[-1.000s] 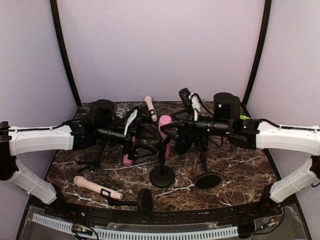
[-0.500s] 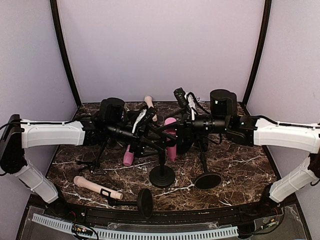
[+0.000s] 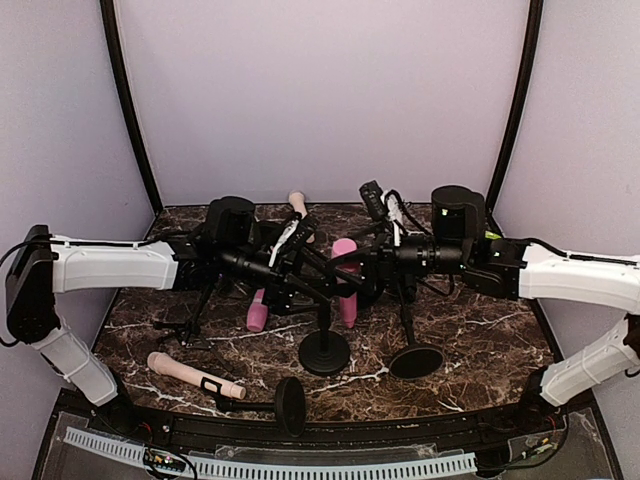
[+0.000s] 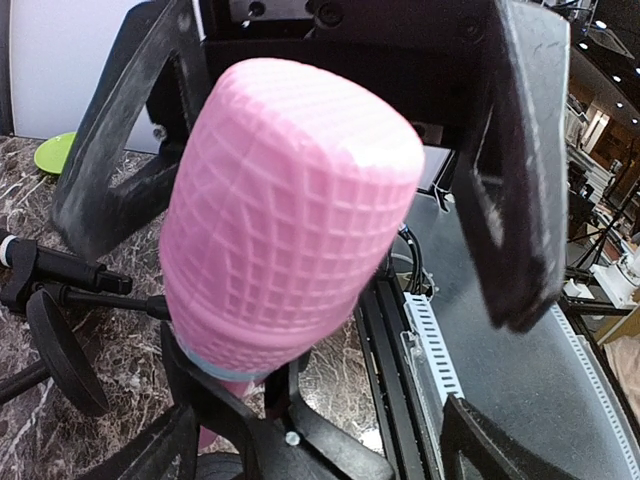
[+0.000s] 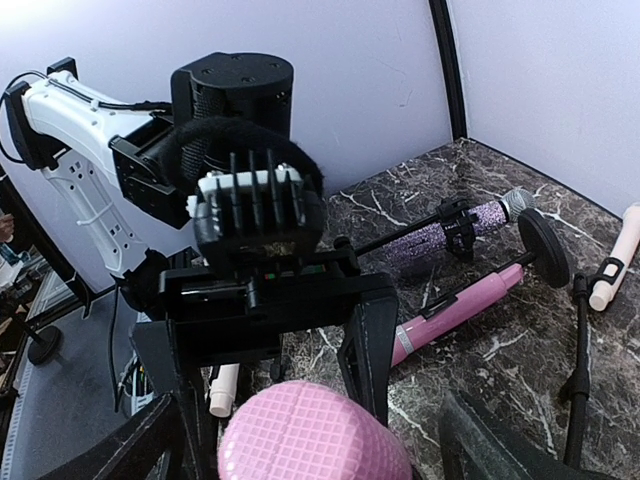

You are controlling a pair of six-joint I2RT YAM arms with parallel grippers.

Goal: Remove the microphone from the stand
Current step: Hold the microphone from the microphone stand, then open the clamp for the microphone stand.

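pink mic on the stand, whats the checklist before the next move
1. Is the right gripper around the head of the pink microphone? Ok, its jaws sit either side of it in the left wrist view.
2. Are the right jaws closed on it? Not ok, they are open with gaps on both sides.
3. Is the microphone seated in the clip? Ok, so it is not yet removed.
4. Is the stand base flat on the table? Ok.
5. Is the left gripper bracing the stand? Cannot tell: its jaws are open and any contact is hidden.
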